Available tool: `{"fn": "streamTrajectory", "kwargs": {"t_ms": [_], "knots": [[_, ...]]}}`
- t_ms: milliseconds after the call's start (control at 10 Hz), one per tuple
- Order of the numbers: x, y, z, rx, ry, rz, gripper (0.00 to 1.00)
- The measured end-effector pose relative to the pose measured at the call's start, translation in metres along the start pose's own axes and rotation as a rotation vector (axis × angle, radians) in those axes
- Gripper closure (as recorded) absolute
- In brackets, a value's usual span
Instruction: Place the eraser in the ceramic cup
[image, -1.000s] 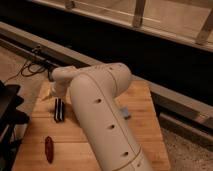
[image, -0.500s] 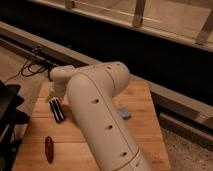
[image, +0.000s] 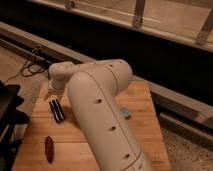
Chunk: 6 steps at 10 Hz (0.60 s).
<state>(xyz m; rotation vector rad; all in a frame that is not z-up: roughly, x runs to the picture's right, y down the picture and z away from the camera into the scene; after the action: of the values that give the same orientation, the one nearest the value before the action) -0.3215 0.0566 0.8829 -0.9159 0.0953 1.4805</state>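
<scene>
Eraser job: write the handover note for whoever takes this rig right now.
Gripper: at the left end of the wooden table, just above the flat black eraser with a pale stripe; not holding it.
Ceramic cup: not in view, possibly hidden behind the big white arm.
Done: eraser not yet in a cup.
Left: secure the eraser, locate the cup, drop it in.

Hand (image: 53, 95) higher, above eraser (image: 57, 111)

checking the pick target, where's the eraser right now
In the camera view the eraser lies on the wooden table, towards the picture's left, just below the gripper at the arm's end, with a red object nearer the camera.
</scene>
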Motion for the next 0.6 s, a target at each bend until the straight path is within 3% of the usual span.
{"fn": "streamTrajectory", "kwargs": {"t_ms": [100, 300, 400, 600], "knots": [[-0.001, -0.003, 0.001, 0.012, -0.003, -0.007, 0.25], [0.002, -0.002, 0.008, 0.085, 0.009, -0.064, 0.20], [0.006, -0.006, 0.013, 0.101, 0.018, -0.068, 0.20], [0.009, -0.011, 0.018, 0.100, 0.026, -0.078, 0.20]]}}
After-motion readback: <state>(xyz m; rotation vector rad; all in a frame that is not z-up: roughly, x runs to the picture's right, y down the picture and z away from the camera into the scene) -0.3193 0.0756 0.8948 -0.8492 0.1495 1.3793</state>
